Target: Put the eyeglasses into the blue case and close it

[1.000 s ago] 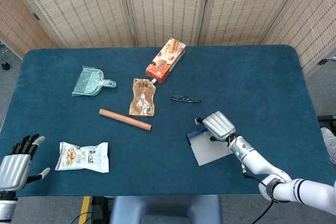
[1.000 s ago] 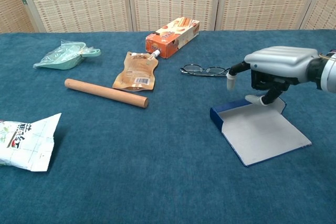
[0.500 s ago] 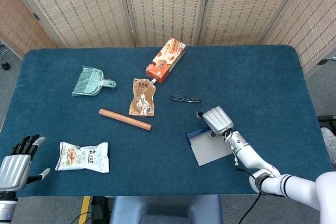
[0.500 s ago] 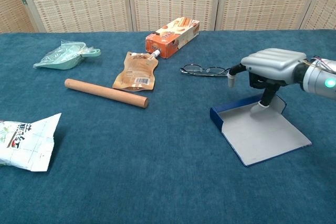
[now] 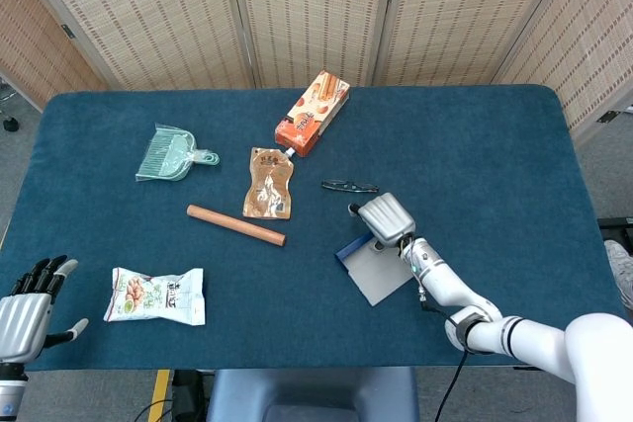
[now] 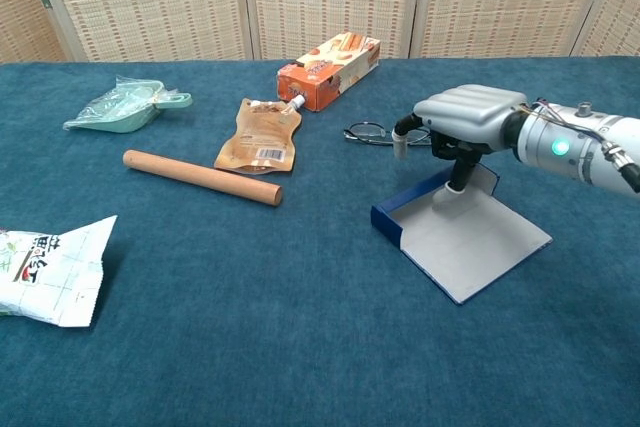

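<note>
The blue case (image 5: pixel 374 266) (image 6: pixel 470 242) lies open on the table, its pale inside facing up. My right hand (image 5: pixel 384 217) (image 6: pixel 465 112) hovers palm down over the case's far edge, and one fingertip (image 6: pixel 455 187) presses down inside the case near its raised back wall. It holds nothing. The eyeglasses (image 5: pixel 349 186) (image 6: pixel 385 133) lie folded on the cloth just beyond the hand's index finger, not touched. My left hand (image 5: pixel 25 313) rests at the near left table edge with its fingers spread and nothing in it.
A wooden rod (image 5: pixel 235 224) (image 6: pixel 200 177), a brown pouch (image 5: pixel 269 183) and an orange box (image 5: pixel 313 113) lie left of and behind the glasses. A green dustpan (image 5: pixel 170 154) sits far left. A snack bag (image 5: pixel 156 295) lies near the left front edge.
My right hand has slid left and away from me with the open case under its fingertip. The case now lies closer to the glasses. The left hand has barely moved.
</note>
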You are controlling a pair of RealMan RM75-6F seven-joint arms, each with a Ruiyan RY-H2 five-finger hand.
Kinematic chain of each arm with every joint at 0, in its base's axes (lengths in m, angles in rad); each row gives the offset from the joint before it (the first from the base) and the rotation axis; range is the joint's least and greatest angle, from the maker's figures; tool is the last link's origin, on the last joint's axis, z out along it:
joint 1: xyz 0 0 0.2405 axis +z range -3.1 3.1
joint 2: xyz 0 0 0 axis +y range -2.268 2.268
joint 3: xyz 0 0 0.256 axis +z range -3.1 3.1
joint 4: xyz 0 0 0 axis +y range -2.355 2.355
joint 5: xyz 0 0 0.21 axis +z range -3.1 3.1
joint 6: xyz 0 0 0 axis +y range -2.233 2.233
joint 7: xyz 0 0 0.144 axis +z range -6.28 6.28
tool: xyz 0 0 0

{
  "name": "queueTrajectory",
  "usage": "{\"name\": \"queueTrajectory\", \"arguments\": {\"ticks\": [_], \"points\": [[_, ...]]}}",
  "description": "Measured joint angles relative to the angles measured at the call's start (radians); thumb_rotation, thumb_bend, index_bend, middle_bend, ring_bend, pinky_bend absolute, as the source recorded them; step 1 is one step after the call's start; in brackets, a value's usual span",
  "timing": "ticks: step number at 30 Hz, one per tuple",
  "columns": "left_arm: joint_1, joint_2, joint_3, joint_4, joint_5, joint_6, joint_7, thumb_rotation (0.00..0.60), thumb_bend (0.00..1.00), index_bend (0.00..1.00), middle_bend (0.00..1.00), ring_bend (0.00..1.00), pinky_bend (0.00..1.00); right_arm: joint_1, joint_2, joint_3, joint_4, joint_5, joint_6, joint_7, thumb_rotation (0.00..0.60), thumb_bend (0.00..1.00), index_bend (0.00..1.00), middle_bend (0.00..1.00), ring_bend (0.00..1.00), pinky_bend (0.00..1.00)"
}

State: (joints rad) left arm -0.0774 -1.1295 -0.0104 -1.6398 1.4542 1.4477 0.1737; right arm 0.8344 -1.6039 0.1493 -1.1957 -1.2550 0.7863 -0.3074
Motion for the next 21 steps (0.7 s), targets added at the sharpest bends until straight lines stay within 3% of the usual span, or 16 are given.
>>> {"name": "queueTrajectory", "arguments": {"ticks": [11, 21], "points": [[-0.005, 0.003, -0.003, -0.007, 0.011, 0.0, 0.001, 0.6, 0.2, 0.18, 0.13, 0.1, 0.22, -0.026, 0.142, 0.028, -0.121, 0.026, 0.016, 0.117, 0.6, 0.19, 0.33, 1.0, 1.0, 1.0], [0.002, 0.012, 0.004, -0.024, 0.02, 0.008, 0.001, 0.6, 0.2, 0.18, 0.13, 0.1, 0.22, 0.079, -0.002, 0.091, 0.071, 0.211, -0.035, -0.061, 0.6, 0.19, 0.33, 1.0, 1.0, 1.0]]}}
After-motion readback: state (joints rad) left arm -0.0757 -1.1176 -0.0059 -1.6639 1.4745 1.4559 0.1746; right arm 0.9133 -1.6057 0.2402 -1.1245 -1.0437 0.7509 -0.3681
